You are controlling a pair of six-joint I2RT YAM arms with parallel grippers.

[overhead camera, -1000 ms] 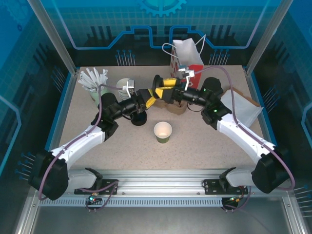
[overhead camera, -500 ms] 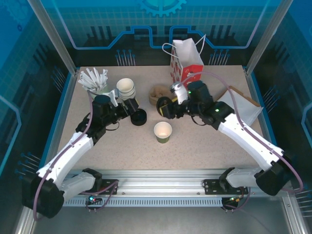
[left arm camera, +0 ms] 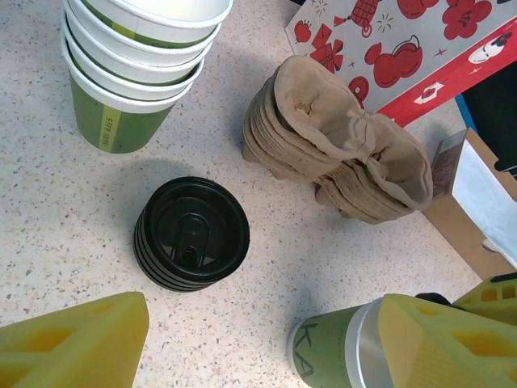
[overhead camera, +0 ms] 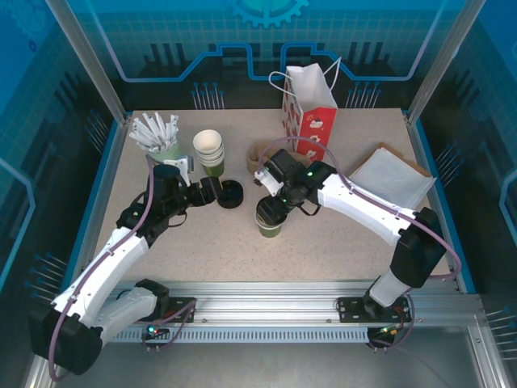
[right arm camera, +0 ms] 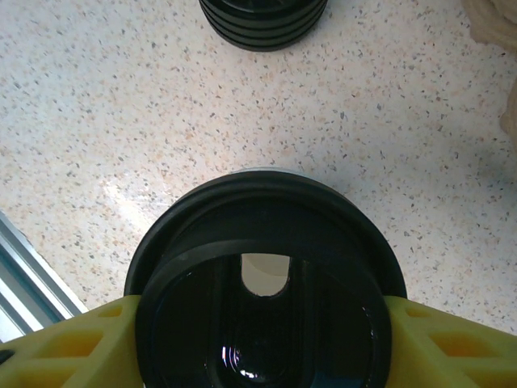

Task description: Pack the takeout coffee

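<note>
So the right claw (overhead camera: 271, 212) hangs over the middle of the table (overhead camera: 339, 242), pinching a black lid (right arm camera: 262, 267) by its edges between its two yellow fingers (right arm camera: 73, 347). The lid sits right above the mouth of the green cup (overhead camera: 268, 227), which stands upright near the centre of the table, on the near side of everything else. From the right wrist camera you get a peek of the cup's cream inside through the sip hole, plus a sliver of rim past the lid's far edge. I can't tell if the lid is actually pressed onto the rim or just resting over it.

The left claw (overhead camera: 212, 192) is just left of the pile of spare lids (overhead camera: 230, 194), spread wide with nothing between its fingers.

Just beyond the pile there's a stack of empty cups (overhead camera: 209, 149), and to the right of that a stack of brown cardboard holders (left arm camera: 339, 153). Behind those stands a red and white gift bag (overhead camera: 311, 109). A cup of wrapped sticks (overhead camera: 156, 136) is at the far left, and a shallow brown cardboard box with white sheets or bags in it lies off to the right.
</note>
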